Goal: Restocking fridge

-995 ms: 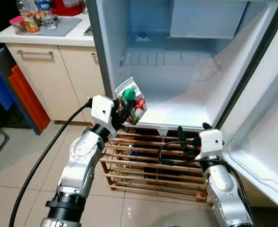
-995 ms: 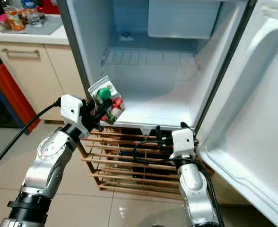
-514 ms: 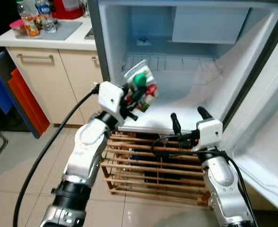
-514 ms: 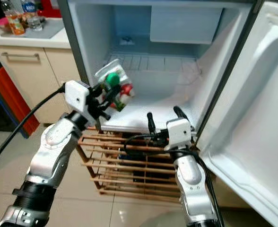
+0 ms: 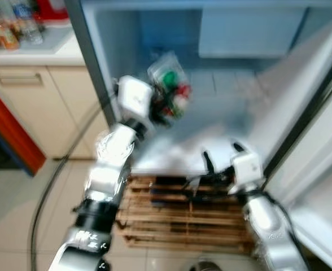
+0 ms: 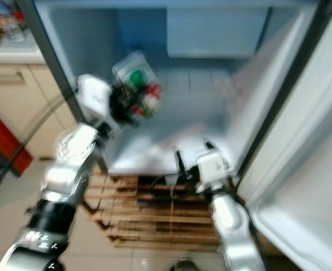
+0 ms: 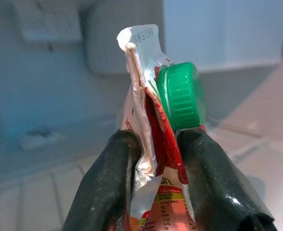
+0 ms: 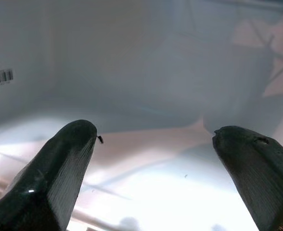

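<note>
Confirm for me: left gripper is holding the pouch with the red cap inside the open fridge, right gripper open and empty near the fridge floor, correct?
Not quite: the cap is green, not red, as the left wrist view shows. The left gripper does hold the pouch inside the open fridge, and the right gripper is open and empty.

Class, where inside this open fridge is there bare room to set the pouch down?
The fridge floor lies bare between the left gripper, shut on the pouch, and the open right gripper at its front edge. It is crowded only around those two grippers.
</note>
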Robot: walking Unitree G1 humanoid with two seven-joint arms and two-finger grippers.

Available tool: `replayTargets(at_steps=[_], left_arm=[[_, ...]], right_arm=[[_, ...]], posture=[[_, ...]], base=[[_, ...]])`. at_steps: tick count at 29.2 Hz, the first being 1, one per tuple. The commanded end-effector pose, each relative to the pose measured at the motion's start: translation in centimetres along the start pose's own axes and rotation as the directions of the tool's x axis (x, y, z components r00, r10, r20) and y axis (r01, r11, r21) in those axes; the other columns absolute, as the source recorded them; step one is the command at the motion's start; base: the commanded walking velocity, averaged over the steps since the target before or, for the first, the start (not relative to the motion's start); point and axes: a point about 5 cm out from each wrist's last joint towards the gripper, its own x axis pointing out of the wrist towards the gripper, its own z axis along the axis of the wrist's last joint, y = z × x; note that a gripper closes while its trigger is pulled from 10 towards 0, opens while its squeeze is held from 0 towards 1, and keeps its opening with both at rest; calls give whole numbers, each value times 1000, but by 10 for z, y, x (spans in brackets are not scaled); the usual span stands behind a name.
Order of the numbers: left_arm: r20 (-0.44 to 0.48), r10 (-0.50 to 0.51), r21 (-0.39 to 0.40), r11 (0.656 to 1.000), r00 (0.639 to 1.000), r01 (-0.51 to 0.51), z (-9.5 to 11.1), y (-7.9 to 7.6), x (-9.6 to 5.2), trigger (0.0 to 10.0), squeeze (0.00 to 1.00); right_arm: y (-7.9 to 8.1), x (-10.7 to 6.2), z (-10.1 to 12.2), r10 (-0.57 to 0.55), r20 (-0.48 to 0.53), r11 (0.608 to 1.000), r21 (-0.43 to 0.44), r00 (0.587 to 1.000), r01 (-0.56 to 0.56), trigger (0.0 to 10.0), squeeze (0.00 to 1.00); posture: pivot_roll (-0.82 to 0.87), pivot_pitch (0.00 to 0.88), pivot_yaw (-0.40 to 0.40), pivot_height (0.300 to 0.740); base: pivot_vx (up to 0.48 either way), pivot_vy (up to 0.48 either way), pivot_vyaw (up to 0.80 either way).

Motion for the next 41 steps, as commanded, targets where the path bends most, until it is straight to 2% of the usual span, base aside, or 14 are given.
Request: replayTargets(at_steps=[1, 4, 9, 11, 13, 15, 17, 18, 20, 23, 26, 27, 34, 41], left_arm=[[-20, 49, 22, 999, 999, -48, -3, 10, -2, 10000, 0], [-22, 61, 54, 997, 998, -59, -3, 10, 4, 10000, 0], [-14, 113, 95, 989, 993, -111, -2, 9, 27, 10000, 0], [-10, 125, 103, 987, 992, -123, -1, 10, 31, 10000, 0], [-10, 151, 122, 981, 989, -148, -2, 14, 40, 10000, 0], [-15, 194, 146, 971, 981, -189, -1, 26, 48, 10000, 0], [-23, 206, 149, 968, 978, -200, -1, 29, 49, 10000, 0], [-43, 245, 164, 958, 969, -235, -2, 39, 54, 10000, 0], [-42, 256, 169, 955, 966, -245, -1, 41, 55, 10000, 0], [-50, 296, 168, 944, 954, -284, 1, 48, 59, 10000, 0], [-53, 326, 166, 935, 944, -314, 2, 53, 61, 10000, 0], [-49, 363, 170, 921, 931, -350, 6, 59, 63, 10000, 0], [-52, 454, 161, 883, 890, -441, 11, 76, 62, 10000, 0], [-94, 573, 146, 817, 814, -558, 10, 87, 59, 10000, 4]], right_arm=[[8, 1, 4, 23, 18, 999, 25, 1000, -23, 10000, 0], [9, 0, 4, 24, 15, 999, 26, 1000, -24, 10000, 0], [14, -5, 5, 39, 10, 999, 21, 999, -39, 10000, 0], [14, -6, 6, 47, 13, 999, 12, 999, -47, 10000, 0], [17, -9, 9, 61, 19, 998, 2, 998, -61, 10000, 0], [18, -17, 14, 70, 21, 998, 0, 997, -70, 10000, 0], [18, -18, 14, 72, 18, 997, 0, 997, -72, 10000, 0], [16, -30, 12, 67, -13, 998, 2, 998, -67, 10000, 0], [16, -36, 11, 65, -22, 998, 4, 998, -65, 10000, 0], [19, -54, 10, 61, -59, 998, 11, 996, -60, 10000, 0], [22, -63, 10, 62, -79, 998, 18, 995, -60, 10000, 0], [26, -72, 12, 63, -98, 998, 24, 993, -61, 10000, 0], [27, -86, 16, 53, -131, 998, 36, 990, -49, 10000, 0], [27, -93, 18, 46, -164, 999, 36, 985, -40, 10000, 0]], posture=[[-189, 0, 52, 740], [-191, 0, 52, 740], [-214, 0, 63, 740], [-223, 0, 66, 740], [-248, 0, 69, 740], [-275, 0, 74, 740], [-275, 0, 74, 740], [-314, 0, 80, 740], [-321, 0, 80, 740], [-356, 0, 80, 740], [-368, 16, 83, 740], [-387, 49, 83, 740], [-405, 77, 87, 740], [-423, 91, 90, 740]], base=[[0, 0, 0], [0, 0, 0], [0, 0, 0], [0, 0, 0], [0, 0, 0], [0, 0, 0], [0, 0, 0], [0, 0, 0], [0, 0, 0], [0, 0, 0], [0, 0, 0], [0, 0, 0], [0, 0, 0], [0, 0, 0]])
